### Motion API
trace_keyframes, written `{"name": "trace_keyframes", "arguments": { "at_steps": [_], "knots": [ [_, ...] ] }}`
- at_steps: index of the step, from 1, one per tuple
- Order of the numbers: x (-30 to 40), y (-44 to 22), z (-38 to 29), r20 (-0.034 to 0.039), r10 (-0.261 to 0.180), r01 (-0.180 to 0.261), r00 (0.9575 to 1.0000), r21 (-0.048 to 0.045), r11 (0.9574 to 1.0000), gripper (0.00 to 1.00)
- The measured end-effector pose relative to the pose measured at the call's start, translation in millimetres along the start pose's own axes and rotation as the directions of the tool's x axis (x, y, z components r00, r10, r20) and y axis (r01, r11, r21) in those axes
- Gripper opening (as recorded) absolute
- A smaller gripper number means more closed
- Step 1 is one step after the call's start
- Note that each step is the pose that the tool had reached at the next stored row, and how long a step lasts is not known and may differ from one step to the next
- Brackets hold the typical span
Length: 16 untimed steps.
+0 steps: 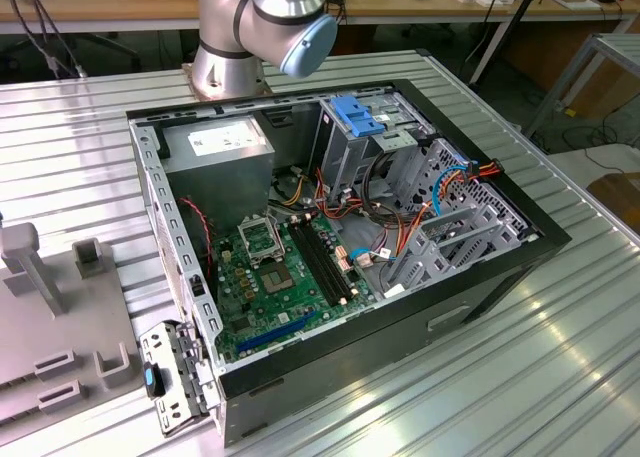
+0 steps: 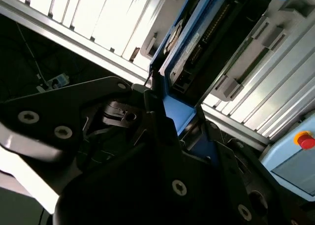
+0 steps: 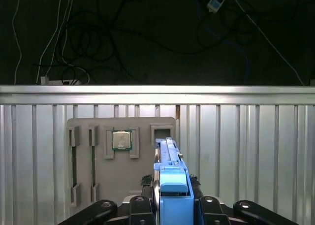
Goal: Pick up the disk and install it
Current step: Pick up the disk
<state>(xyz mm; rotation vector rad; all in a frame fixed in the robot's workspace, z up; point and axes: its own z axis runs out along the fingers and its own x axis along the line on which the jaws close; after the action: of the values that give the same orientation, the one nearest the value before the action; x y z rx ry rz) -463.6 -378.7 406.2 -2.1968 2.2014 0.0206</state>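
Spanning the exterior view, the ribbed aluminium worktop (image 1: 520,377) carries an open computer case (image 1: 400,337) lying on its side, motherboard (image 1: 270,277) facing up. At the case's far side stands the arm (image 1: 270,22), cut off by the picture's upper edge. On the exterior view's left lies a grey fixture plate (image 1: 60,317), partly cropped. Inside the case, the power supply (image 1: 230,162) bears a white sticker (image 1: 222,137) whose print cannot be made out.

In both wrist views the gripper (image 3: 172,208) has its jaws clamped on the disk (image 3: 167,158), held edge-on by the fixture plate. Whether its far end touches the plate cannot be told. Its label (image 2: 186,53) appears in the second wrist view as a narrow, unreadable strip. A blue caddy (image 1: 355,115) sits atop the drive cage (image 1: 345,152). 1 processor chip (image 3: 121,140) rests in a recess of the plate.
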Motion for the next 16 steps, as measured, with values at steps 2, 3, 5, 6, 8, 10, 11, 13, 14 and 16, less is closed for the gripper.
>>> {"name": "trace_keyframes", "arguments": {
  "at_steps": [2,3,5,6,8,10,11,13,14,16],
  "knots": [
    [-0.6,-0.2,-19.0,0.0,0.0,0.0,1.0,0.0,1.0,0.37],
    [-0.9,-0.4,-27.8,0.0001,0.0,0.0,1.0,0.0001,1.0,0.37],
    [-1.1,-0.4,-35.2,0.0,0.0,0.0,1.0,-0.0001,1.0,0.37],
    [-1.3,-0.5,-42.3,0.0,0.0,0.0,1.0,0.0001,1.0,0.37],
    [-1.9,-0.7,-59.0,0.0,0.0,0.0,1.0,0.0,1.0,0.37],
    [-2.5,-1.1,-78.8,0.0,0.0,0.0,1.0,-0.0001,1.0,0.37],
    [-2.7,-1.1,-85.5,0.0,0.0,0.0,1.0,-0.0001,1.0,0.37],
    [-3.0,-1.2,-93.7,0.0,0.0,0.0,1.0,0.0,1.0,0.37],
    [-3.2,-1.3,-102.4,0.0,0.0,0.0,1.0,0.0,1.0,0.37],
    [-3.7,-1.5,-118.0,-0.0001,0.0,0.0,1.0,-0.0001,1.0,0.37]
  ]
}}
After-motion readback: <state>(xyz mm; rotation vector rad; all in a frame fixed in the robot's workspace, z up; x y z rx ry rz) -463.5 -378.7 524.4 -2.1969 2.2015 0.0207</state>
